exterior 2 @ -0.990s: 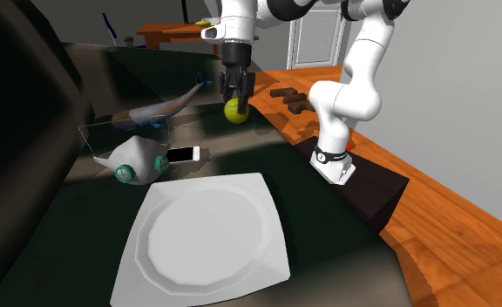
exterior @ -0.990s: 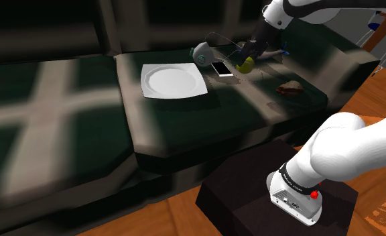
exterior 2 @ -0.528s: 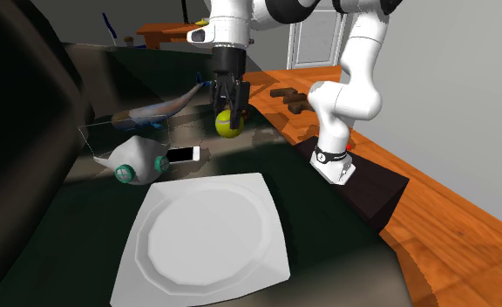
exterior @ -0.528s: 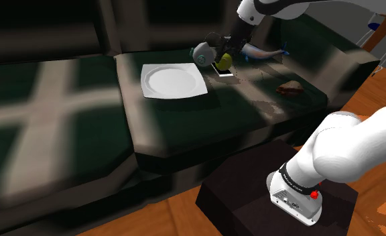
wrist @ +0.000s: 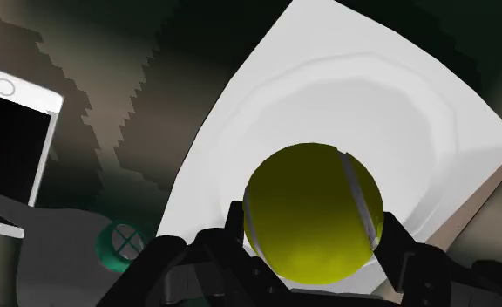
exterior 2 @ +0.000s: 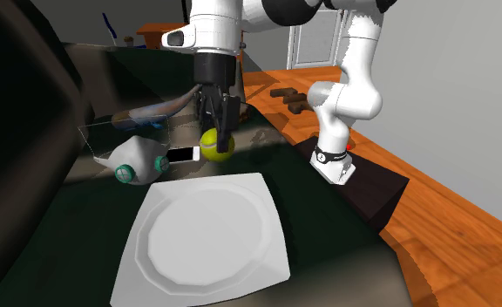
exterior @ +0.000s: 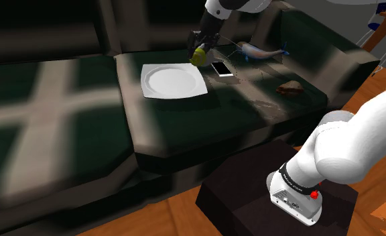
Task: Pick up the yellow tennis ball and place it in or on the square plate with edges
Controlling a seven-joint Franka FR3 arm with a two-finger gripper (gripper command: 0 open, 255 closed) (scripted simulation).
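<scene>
Yellow tennis ball [wrist: 313, 214], clasped in pincer [exterior 2: 216, 133], near white square plate [wrist: 432, 105]

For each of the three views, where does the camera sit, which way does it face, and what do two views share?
Shoulder view: beside and behind the stand, looking down over the sofa; arm and end effector show.
Second exterior view: low beyond the plate, facing the arm across the sofa; its base shows too.
Wrist view: on the end effector, looking down past the tennis ball at the plate; black fingers show.
Shared: tennis ball, plate.
</scene>
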